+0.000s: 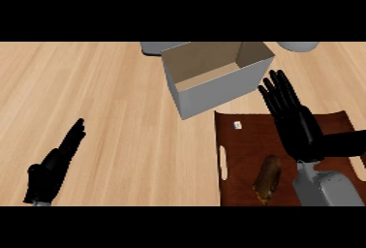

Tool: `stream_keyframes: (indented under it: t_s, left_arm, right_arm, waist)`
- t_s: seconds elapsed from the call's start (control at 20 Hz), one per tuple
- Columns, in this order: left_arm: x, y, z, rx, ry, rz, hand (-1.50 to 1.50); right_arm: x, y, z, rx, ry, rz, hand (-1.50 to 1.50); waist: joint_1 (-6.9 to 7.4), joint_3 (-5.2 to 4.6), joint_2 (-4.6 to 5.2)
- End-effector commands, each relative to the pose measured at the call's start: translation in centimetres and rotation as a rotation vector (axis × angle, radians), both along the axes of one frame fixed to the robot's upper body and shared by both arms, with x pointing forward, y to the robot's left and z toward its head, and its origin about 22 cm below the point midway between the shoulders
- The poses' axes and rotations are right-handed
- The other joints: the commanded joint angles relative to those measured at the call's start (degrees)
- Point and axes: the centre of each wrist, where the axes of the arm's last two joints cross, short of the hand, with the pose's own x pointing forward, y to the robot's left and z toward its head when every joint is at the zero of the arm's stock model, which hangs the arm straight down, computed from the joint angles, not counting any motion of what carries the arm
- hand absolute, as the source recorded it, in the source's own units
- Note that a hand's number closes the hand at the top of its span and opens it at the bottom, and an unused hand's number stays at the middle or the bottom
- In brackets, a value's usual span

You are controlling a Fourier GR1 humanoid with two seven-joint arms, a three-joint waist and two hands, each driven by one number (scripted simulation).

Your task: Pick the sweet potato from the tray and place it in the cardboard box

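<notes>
My desk point(107, 106) looks like pale wood, its grain running in long streaks under a smooth, matt finish. The cardboard box point(214, 80) is dull brown paperboard inside — its outer walls a flat grey, no sheen. The tray point(247, 145) reads as dark reddish-brown wood, smooth and faintly mottled. On it the sweet potato point(268, 178) has a rough, earthy brown skin. My right robot hand point(293, 116) and left robot hand point(53, 167) are matt black — my forearm a plain grey shell.
</notes>
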Motion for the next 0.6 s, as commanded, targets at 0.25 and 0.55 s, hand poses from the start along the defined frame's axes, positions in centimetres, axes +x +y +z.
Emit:
stream_keyframes:
  t_s: [0.25,0.55]
  left_arm:
    - [1.6,7.1,3.8,0.289,-0.094,0.301,0.0]
    - [1.6,6.8,3.0,0.26,-0.031,0.312,0.0]
  right_arm:
    - [-2.6,-6.3,-2.3,-0.634,0.31,-0.306,-1.5]
    - [-7.2,-6.8,-3.0,-1.118,0.306,-0.221,-1.5]
  waist:
    - [-2.37,-1.34,0.66]
    - [-2.88,-1.01,0.57]
